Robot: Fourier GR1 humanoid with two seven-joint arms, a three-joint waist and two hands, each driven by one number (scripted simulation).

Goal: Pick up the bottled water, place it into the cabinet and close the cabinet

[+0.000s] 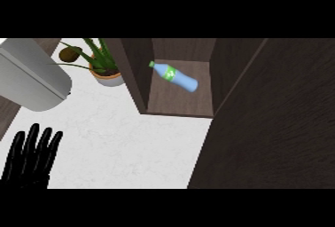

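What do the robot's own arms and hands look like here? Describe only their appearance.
Only the left hand shows, at the view's lower left: plain black all over, with long slender fingers and no visible markings or cables. Its forearm cannot be made out at the lower edge. The right hand and arm are not in view.

The bottled water (175,77) lies tilted inside the cabinet (180,104), with a potted plant (104,66) just left of it on the counter (124,146) and the left hand (29,155) at the lower left.
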